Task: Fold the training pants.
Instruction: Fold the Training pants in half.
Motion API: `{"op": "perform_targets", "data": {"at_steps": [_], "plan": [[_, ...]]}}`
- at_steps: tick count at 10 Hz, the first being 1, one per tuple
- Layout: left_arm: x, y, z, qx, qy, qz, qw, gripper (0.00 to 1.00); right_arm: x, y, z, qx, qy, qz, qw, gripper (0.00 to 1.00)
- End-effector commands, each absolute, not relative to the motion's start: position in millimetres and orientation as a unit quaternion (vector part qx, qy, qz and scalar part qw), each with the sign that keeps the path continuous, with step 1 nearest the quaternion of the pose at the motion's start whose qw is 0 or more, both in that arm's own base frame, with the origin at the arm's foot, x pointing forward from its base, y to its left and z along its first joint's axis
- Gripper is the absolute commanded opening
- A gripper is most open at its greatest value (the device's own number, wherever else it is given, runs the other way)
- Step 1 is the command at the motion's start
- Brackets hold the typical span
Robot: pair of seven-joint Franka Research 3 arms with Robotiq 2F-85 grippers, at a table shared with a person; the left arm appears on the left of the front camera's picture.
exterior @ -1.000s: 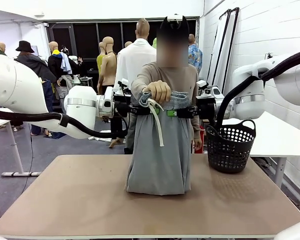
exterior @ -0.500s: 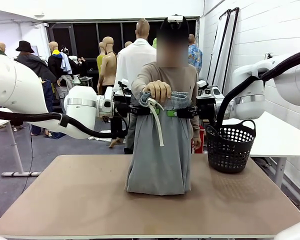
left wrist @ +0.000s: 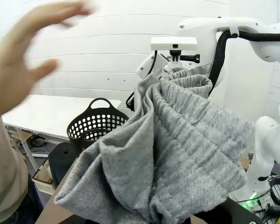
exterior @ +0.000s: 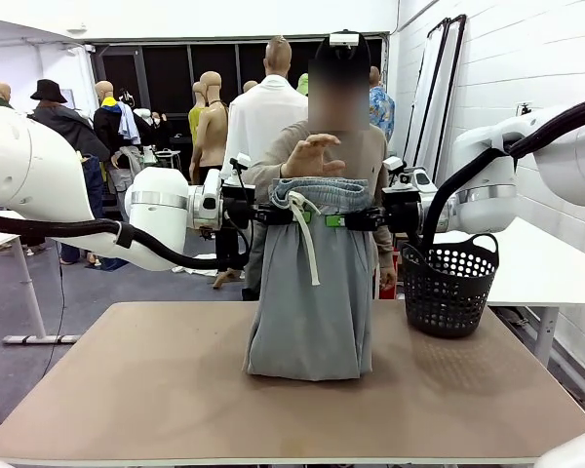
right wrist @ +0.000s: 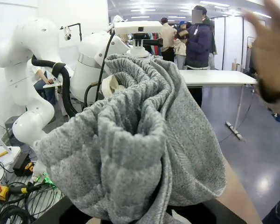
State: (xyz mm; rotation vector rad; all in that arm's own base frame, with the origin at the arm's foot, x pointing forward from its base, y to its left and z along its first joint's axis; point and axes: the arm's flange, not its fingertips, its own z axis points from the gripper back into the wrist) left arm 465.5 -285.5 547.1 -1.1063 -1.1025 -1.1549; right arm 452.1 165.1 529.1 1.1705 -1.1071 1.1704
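I hold the training pants (exterior: 310, 292) by the waistband, left gripper (exterior: 263, 214) and right gripper (exterior: 363, 219) both pinching it; hem touching the table (exterior: 127, 390) near its middle. Next: lay them flat.

Light grey training pants (exterior: 310, 292) hanging upright by the gathered waistband, white drawstring dangling down front, folded bottom resting on table.

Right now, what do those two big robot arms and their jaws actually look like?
Both arms are glossy white with fat rounded casings. The left arm has a silver ring near its wrist; a thick black cable hangs beneath it. The right arm carries a similar black hose. The left gripper and right gripper are black, with a green pad on each.
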Motion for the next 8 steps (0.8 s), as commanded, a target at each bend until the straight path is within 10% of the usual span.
{"op": "perform_targets", "data": {"at_steps": [1, 8], "plan": [[462.7, -283.7, 547.8, -0.471, -0.478, -0.486, 0.560, 0.00, 451.4, 166.2, 531.0, 0.496, -0.469, 0.492, 0.541, 0.00], [462.7, -283.7, 547.8, -0.471, -0.478, -0.486, 0.560, 0.00, 451.4, 166.2, 531.0, 0.496, -0.469, 0.492, 0.541, 0.00]]}}
